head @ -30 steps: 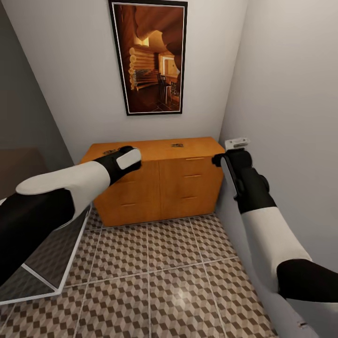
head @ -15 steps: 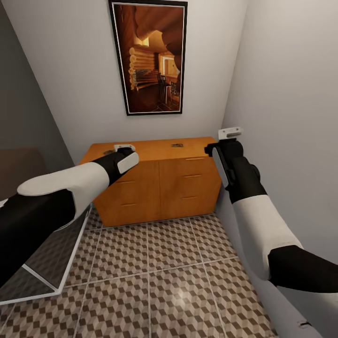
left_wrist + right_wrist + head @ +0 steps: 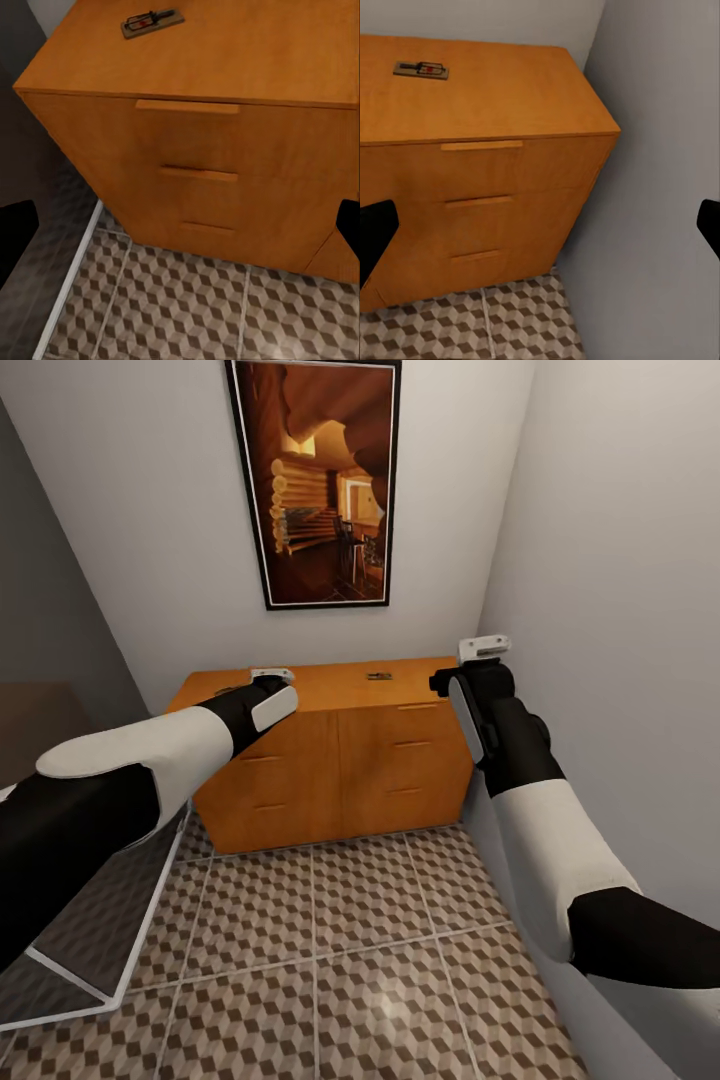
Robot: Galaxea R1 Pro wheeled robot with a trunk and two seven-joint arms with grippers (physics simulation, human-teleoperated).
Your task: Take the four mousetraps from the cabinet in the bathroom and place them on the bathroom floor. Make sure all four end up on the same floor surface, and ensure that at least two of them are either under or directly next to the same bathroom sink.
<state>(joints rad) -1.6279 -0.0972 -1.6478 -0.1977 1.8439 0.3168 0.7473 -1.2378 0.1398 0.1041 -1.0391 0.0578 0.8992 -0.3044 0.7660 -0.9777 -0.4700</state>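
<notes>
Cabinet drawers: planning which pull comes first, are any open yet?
All shut. Each drawer front on the cabinet sits flush; mousetraps lie on top.

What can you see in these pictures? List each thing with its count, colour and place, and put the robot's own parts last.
cabinet: one, orange-brown, against the back wall, drawers shut.
mousetraps: two seen, dark brown, on the cabinet's top; one near the left end, one nearer the middle.
framed picture: one, black frame, log-cabin scene, on the wall above the cabinet.
bathroom floor: brown, beige and white cube-pattern tiles.
walls: pale grey, behind and to the right.
left hand: one, black and white, over the cabinet's left end, open.
right hand: one, black and white, by the cabinet's right end, open.
</notes>
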